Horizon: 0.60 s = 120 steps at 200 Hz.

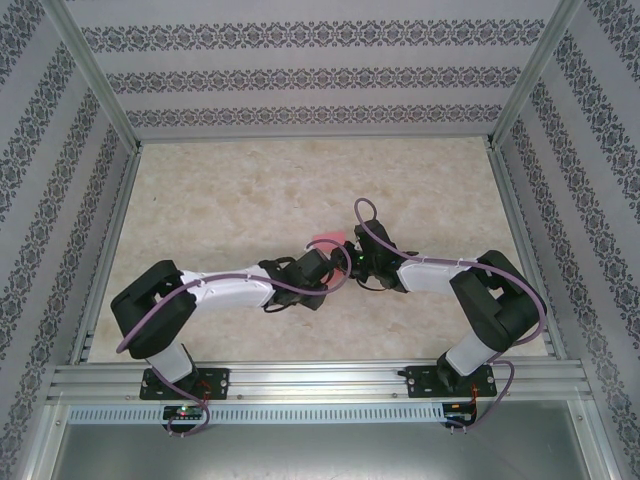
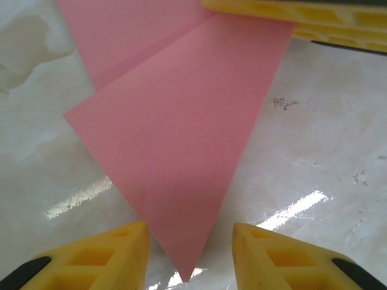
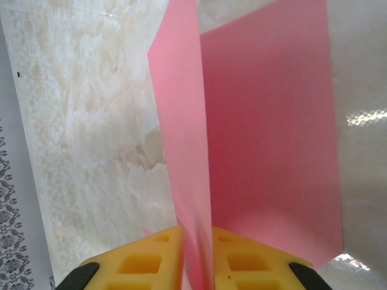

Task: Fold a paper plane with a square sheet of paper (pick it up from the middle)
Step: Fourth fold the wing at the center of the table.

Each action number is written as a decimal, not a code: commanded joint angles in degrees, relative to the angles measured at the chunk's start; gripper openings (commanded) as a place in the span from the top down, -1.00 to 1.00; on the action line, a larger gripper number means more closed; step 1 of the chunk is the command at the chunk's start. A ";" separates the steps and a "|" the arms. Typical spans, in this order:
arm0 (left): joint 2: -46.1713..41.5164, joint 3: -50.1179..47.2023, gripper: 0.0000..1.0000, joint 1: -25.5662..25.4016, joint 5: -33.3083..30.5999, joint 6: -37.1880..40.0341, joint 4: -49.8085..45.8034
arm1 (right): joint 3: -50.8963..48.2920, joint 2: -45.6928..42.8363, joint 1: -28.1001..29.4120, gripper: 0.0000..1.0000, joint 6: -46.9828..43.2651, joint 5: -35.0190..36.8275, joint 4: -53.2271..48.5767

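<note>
Right hand (image 3: pixel 196 235) pinches a raised flap of the square sheet of paper (image 3: pixel 266 133); left hand (image 2: pixel 188 235) stands open astride its point. You are mid-fold. Next, by my judgement, lay that flap flat and crease it.

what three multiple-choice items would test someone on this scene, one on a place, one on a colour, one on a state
1. Where does the pink paper lie? A middle of the table B far left corner C on the near rail
2. What colour are the left end effector fingers? A blue B green C yellow
3. How is the right end effector? A wide open, empty B shut on the paper C gripping a cup
Answers: 1 A, the top view shows it central; 2 C, the left wrist view shows yellow; 3 B, paper stands pinched between its fingers.
</note>
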 commanded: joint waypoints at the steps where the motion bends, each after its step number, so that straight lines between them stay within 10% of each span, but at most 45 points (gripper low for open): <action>1: 0.80 0.36 0.16 -1.44 -3.67 0.76 1.78 | 1.14 0.91 0.02 0.63 0.49 0.03 0.54; 120: 1.95 0.58 0.48 -3.58 -9.70 0.68 1.81 | 1.50 1.00 -0.60 0.59 0.37 -0.64 0.03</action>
